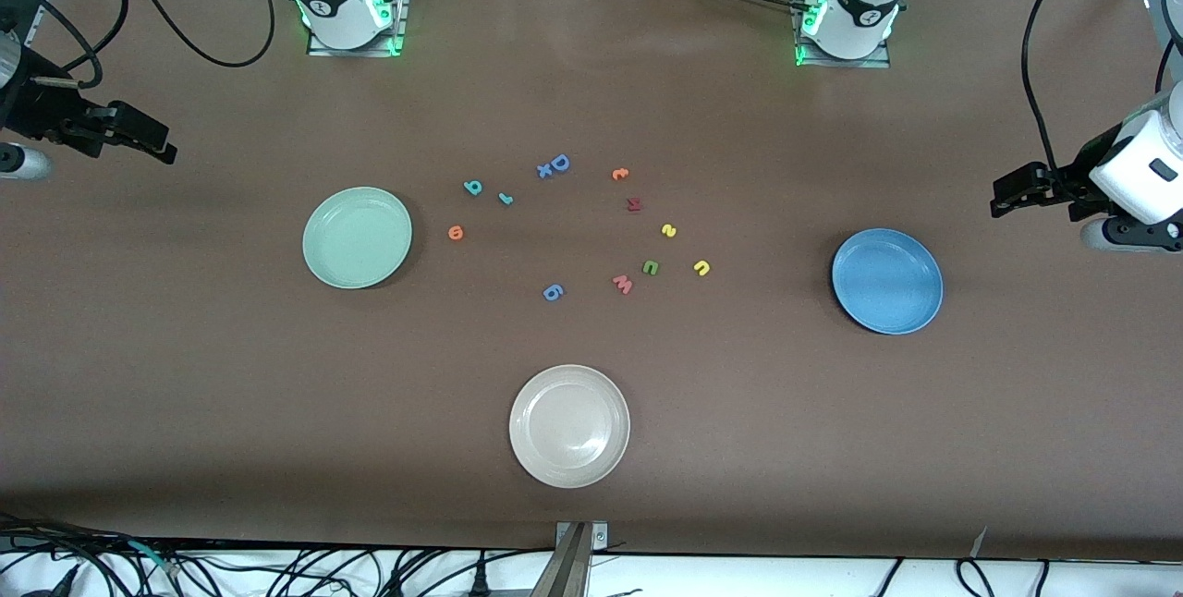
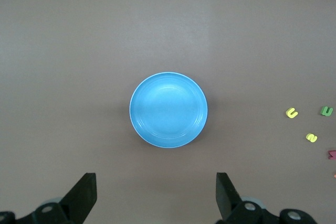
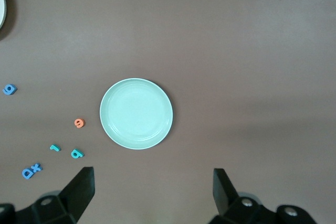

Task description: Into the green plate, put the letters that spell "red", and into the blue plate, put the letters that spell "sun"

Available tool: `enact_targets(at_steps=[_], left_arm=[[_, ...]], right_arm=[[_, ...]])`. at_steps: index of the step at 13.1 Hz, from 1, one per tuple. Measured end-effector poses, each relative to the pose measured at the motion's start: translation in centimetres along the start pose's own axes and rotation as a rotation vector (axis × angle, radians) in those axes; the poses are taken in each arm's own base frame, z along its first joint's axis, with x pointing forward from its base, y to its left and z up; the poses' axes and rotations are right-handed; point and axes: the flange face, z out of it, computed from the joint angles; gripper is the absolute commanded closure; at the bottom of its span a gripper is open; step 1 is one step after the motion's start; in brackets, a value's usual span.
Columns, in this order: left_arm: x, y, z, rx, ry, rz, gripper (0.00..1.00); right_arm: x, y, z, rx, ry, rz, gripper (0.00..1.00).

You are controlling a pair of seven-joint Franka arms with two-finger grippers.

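Note:
The mint green plate lies toward the right arm's end of the table, the blue plate toward the left arm's end. Between them lie the teal d, teal r and orange e, and closer to the blue plate the yellow s, green n and yellow u. My right gripper hangs open and empty over the table's end beside the green plate. My left gripper hangs open and empty beside the blue plate.
An off-white plate sits nearest the front camera. Among the letters lie a blue D with an x, a small orange letter, a dark red letter, a pink w and a blue g.

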Motion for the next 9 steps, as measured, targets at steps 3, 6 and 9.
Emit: enact_targets(at_steps=[3, 6, 9], left_arm=[[0.0, 0.0, 0.0, 0.000, 0.000, 0.000, 0.00], [0.0, 0.0, 0.0, 0.000, 0.000, 0.000, 0.00], [0.0, 0.0, 0.0, 0.000, 0.000, 0.000, 0.00]], right_arm=[[0.0, -0.2, 0.2, -0.001, -0.005, 0.002, 0.00], [-0.3, -1.1, 0.5, -0.004, -0.030, -0.013, 0.00], [-0.1, -1.4, 0.7, -0.005, -0.034, -0.017, 0.00]])
